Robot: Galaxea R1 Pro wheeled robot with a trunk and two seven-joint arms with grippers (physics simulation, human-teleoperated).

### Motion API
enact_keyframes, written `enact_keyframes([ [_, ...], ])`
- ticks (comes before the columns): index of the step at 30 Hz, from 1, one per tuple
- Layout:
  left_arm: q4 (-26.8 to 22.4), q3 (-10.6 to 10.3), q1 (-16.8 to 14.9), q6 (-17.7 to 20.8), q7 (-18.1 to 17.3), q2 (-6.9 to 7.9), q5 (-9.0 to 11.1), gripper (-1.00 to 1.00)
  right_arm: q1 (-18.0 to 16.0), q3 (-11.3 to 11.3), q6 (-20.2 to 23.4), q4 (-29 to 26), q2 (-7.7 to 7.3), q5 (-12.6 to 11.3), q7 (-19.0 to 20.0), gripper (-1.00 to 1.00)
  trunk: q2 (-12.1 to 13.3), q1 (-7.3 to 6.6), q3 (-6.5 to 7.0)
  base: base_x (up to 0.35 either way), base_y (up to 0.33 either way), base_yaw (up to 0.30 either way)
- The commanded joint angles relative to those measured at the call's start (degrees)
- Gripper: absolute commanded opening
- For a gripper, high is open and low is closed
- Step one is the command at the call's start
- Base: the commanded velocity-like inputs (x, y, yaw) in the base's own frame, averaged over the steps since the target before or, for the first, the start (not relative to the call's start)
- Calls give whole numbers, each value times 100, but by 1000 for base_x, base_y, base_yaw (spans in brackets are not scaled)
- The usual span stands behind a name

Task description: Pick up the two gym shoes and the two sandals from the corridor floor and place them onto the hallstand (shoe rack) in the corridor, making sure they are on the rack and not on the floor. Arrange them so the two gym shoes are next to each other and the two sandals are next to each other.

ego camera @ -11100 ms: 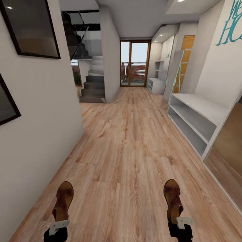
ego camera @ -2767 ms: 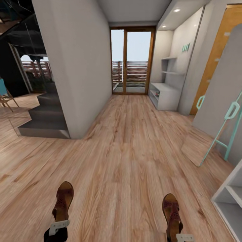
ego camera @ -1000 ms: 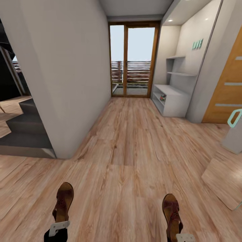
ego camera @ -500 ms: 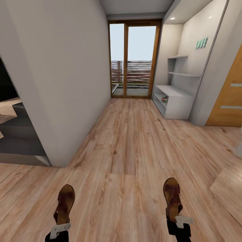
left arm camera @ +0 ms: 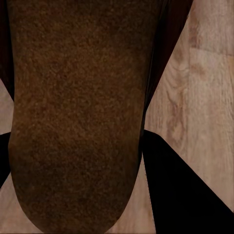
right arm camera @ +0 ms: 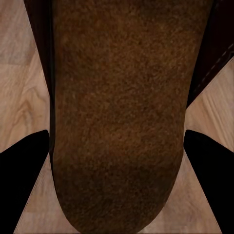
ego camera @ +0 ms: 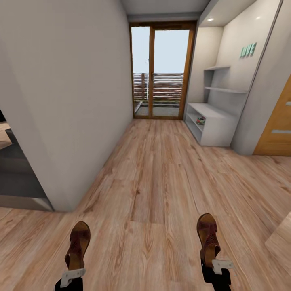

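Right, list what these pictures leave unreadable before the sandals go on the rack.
- Gym shoe in the hallstand: head view, too small to tell one from two.
- Left gripper and right gripper: head view, cut by the bottom edge.
- Both wrist views: sandal soles block most of the floor.

A corridor of light wood-grain plank floor (ego camera: 153, 173) runs to a wood-framed glass door (ego camera: 161, 70) showing a slatted railing and pale sky. A plain white wall (ego camera: 68, 93) stands at left, a dark step (ego camera: 16, 178) beyond its corner. At right, a recessed ceiling light (ego camera: 209, 19) brightens an alcove bearing teal "LOVE" lettering (ego camera: 248, 50), beside an orange wooden door (ego camera: 279, 129).
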Motion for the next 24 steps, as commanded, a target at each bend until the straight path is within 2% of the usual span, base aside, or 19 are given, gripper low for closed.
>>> enact_keyframes([
  [1, 2, 50, -7, -40, -42, -3, -55, -100, -5, -27, -15, 5, 1, 59, -32, -100, -2, 2, -5, 340, 0, 0],
  [24, 2, 50, -7, -66, -42, 7, -46, -100, -5, -19, -15, 23, -1, 63, -50, -100, -2, 2, -5, 340, 0, 0],
])
